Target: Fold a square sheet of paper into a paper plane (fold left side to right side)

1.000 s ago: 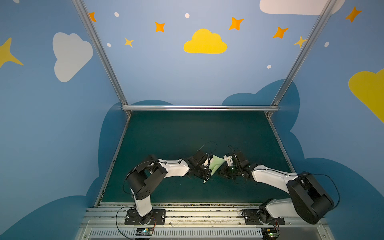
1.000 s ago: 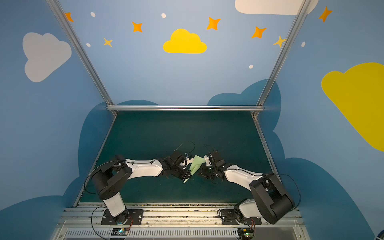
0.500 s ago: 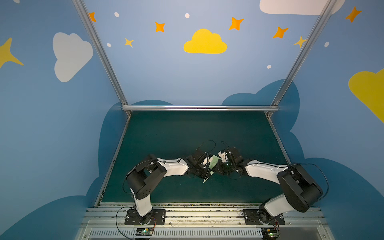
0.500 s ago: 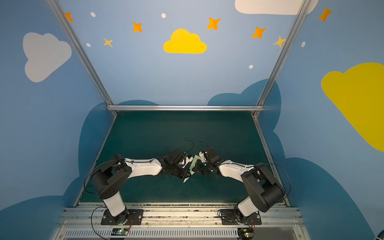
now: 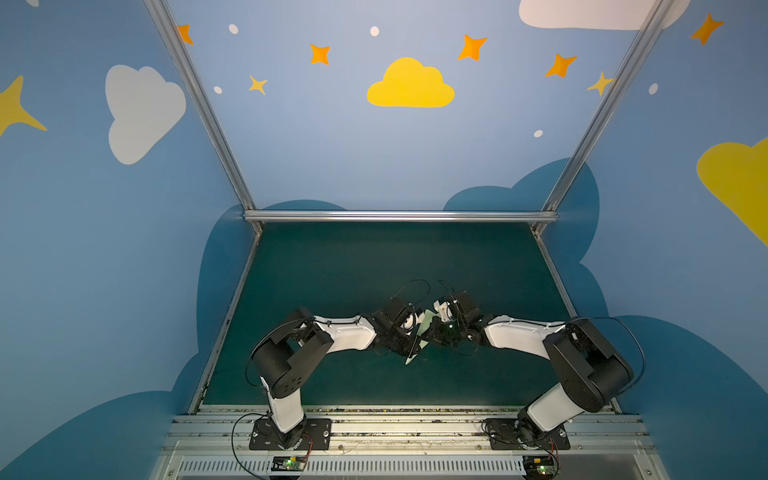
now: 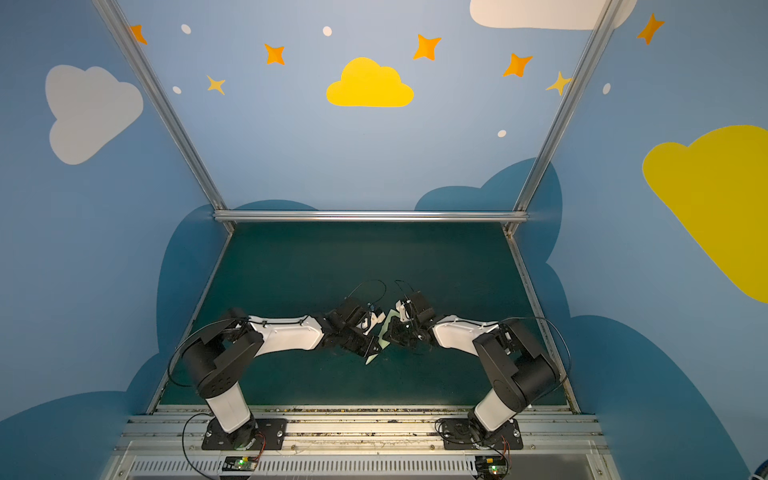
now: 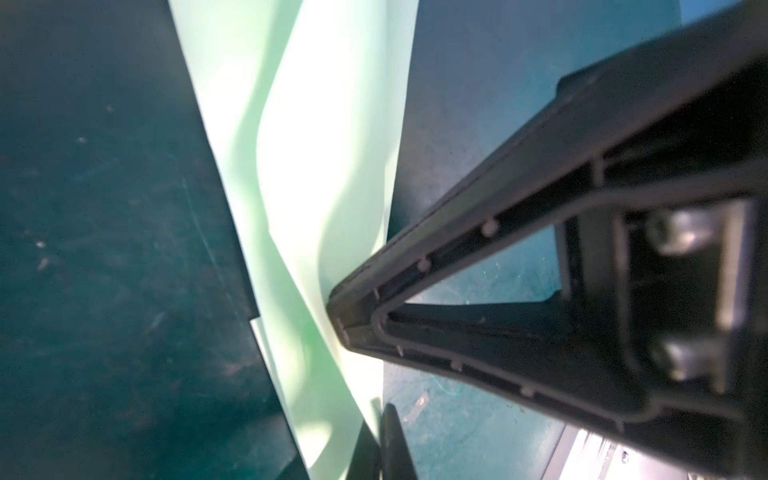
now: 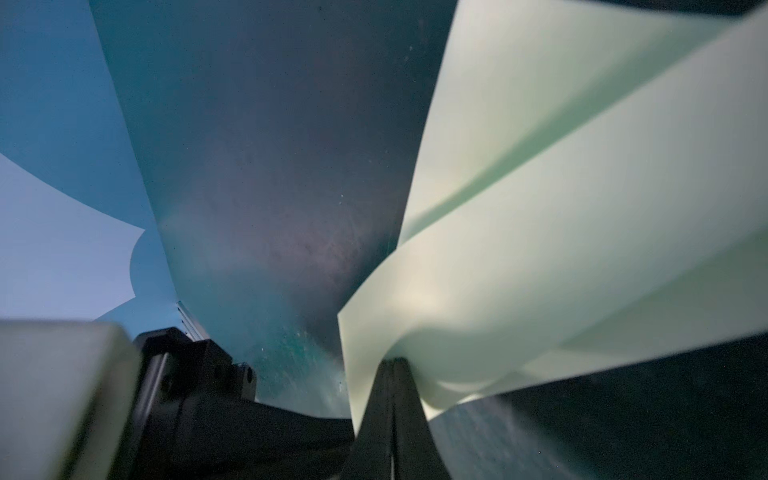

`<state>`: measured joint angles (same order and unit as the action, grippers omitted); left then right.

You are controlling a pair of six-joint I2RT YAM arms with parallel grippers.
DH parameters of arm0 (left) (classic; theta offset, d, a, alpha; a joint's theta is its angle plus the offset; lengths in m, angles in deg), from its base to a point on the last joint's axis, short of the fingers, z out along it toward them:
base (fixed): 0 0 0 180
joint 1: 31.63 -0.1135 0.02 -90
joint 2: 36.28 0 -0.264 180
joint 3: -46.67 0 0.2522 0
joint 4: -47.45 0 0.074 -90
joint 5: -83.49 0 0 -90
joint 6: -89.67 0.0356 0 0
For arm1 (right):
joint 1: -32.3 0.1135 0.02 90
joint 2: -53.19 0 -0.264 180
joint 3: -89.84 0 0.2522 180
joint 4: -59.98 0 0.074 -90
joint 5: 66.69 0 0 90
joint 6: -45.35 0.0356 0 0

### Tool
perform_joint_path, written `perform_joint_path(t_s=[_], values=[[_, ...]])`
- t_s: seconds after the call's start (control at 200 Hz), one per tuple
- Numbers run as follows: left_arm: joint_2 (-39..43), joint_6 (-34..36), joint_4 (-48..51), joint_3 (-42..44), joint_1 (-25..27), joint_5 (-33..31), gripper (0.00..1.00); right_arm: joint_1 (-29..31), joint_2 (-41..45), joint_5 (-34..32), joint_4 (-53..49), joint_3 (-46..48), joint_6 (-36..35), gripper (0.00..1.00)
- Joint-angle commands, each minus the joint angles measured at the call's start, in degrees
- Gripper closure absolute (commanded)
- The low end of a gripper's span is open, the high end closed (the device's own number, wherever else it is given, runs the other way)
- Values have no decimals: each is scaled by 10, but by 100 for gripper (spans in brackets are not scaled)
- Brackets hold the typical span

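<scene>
Pinching the pale-green folded paper from both sides over the middle of the surface, toward its front edge: left tool clamped on its left flank, right tool on its right. Runs far-to-near, pointed end frontward. Looks equally close to both.

Pale-green paper plane is up between the two arms, over the near middle of the tabletop. Both top views show the plane as a narrow folded strip, its pointed tip slanting toward the near edge. Close up, its layers bow and curl apart along long lengthwise creases. Left tool and right tool each pinch it.
</scene>
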<state>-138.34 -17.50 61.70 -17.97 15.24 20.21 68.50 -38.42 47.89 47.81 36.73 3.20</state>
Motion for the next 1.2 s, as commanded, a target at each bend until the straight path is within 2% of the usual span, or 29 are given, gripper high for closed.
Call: perform_joint_path(t_s=[0.0,0.255,0.471,0.606,0.751,0.956,1.196], values=[[-1,7,14,-8,-3,6,96,1,-15,-8,2,-9,-7,100],[4,10,25,-15,-3,-2,90,1,-24,-12,6,-5,-6,100],[29,10,37,-19,-6,-9,69,0,-27,-14,8,-4,-6,100],[64,8,46,-6,-6,-39,52,0,-25,-15,7,-2,-5,100],[92,2,69,14,-4,-86,44,0,-20,-16,6,0,-5,100],[90,32,109,14,26,-141,37,-1,-17,-19,6,3,-4,100],[68,50,122,9,61,-183,35,-3,-12,-21,2,5,-3,100]])
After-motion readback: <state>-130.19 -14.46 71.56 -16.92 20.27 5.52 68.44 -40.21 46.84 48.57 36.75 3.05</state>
